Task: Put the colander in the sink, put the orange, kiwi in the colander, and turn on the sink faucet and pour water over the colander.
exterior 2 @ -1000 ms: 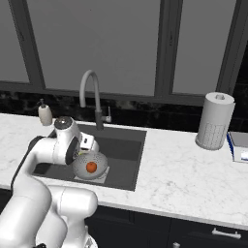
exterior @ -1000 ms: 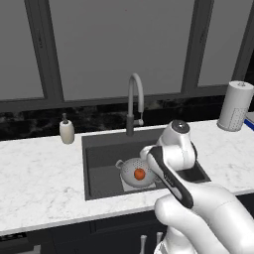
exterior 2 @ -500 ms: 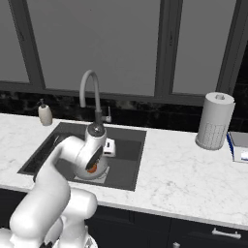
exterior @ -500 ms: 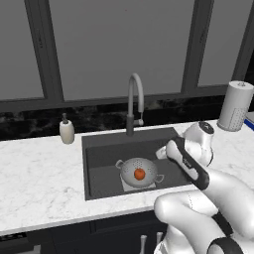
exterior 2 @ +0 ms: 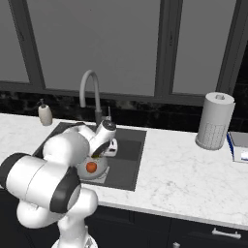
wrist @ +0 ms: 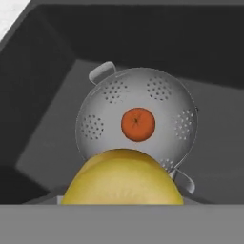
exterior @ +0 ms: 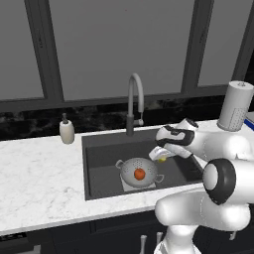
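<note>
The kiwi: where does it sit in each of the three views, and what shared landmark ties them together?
Left base view: the kiwi is right of centre, at the tool, above the sink.
Right base view: left of centre, a sliver at the tool, just above the colander.
Hand view: bottom centre, large, in front of the colander.
Shared landmark: the orange lying in the colander.

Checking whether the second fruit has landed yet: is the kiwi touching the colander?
Apart. In the left base view the kiwi hangs at the gripper, above the colander and to one side, with dark sink wall between them.
</note>
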